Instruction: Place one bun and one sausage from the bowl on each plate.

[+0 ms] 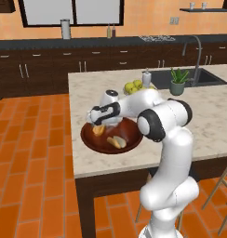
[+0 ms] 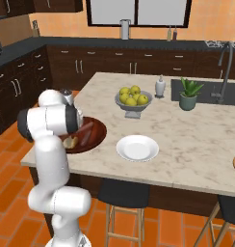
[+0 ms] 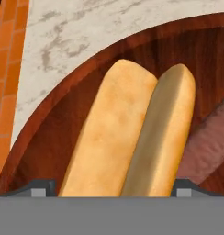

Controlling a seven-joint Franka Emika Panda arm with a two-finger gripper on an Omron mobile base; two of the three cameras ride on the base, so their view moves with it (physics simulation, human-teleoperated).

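Two halves of one bun lie side by side between your hand's spread, unclenched fingertips, grasping nothing yet, inside the bowl. A sausage rests at their 3 o'clock; the white plate waits bare on the surface.

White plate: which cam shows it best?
Right base view: the white plate lies whole and unobstructed on the island counter, in front of the grey fruit bowl. In the left base view the arm stands where it would be. The hand view looks into the wooden bowl.
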